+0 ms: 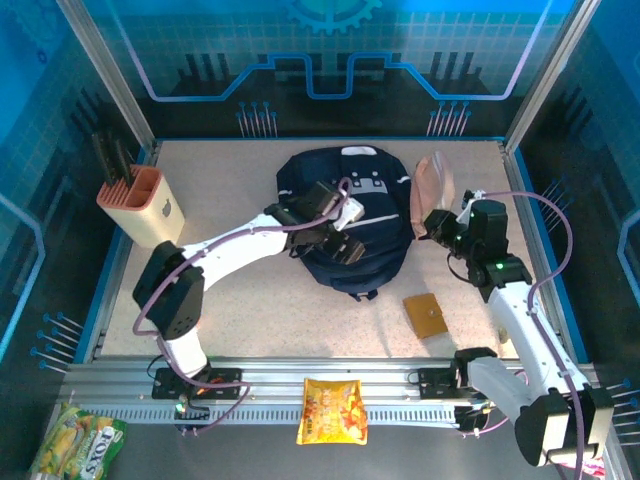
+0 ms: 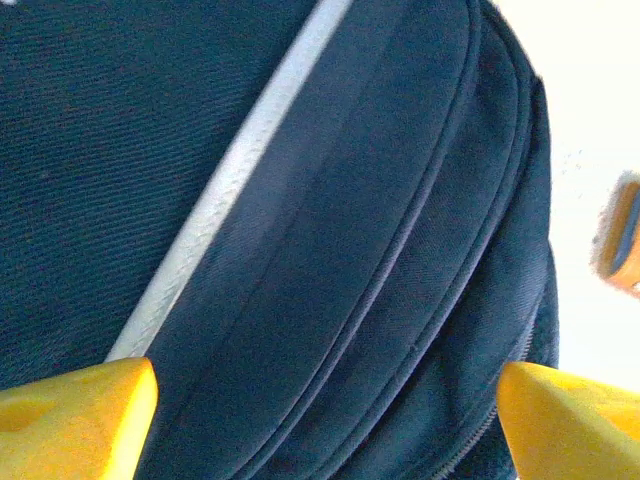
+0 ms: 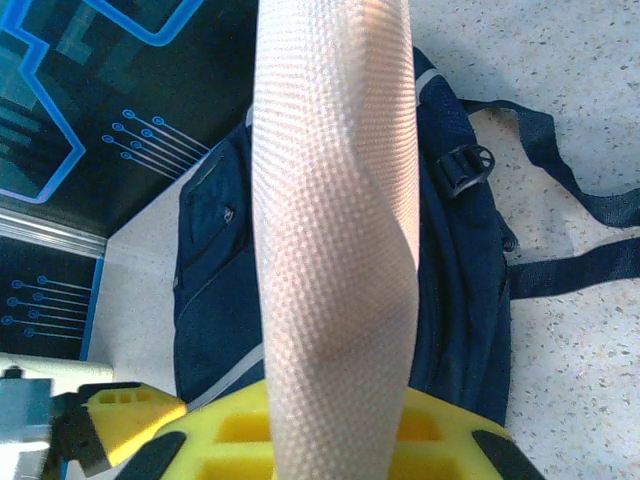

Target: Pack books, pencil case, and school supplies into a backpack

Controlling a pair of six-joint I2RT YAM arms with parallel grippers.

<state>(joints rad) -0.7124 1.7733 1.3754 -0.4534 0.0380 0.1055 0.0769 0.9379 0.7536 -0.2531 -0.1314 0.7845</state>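
The navy backpack [image 1: 345, 215] lies in the middle of the table. My left gripper [image 1: 335, 242] hovers just over its front, open, and the two yellow fingertips [image 2: 75, 420] straddle bare blue fabric [image 2: 330, 230] with nothing between them. My right gripper [image 1: 437, 225] is shut on the pencil case [image 1: 433, 183], a pinkish textured pouch held upright beside the backpack's right side. In the right wrist view the pencil case [image 3: 335, 250] rises from the yellow jaws [image 3: 335, 445] in front of the backpack [image 3: 465, 300]. A tan-brown square school supply [image 1: 427, 315] lies near the front right. The books are out of view.
A peach-and-cream holder [image 1: 142, 205] with black tools stands at the back left. A yellow snack bag [image 1: 335, 410] rests on the front rail and a green bag [image 1: 75, 440] lies at the bottom left. Backpack straps [image 3: 590, 205] trail over the table.
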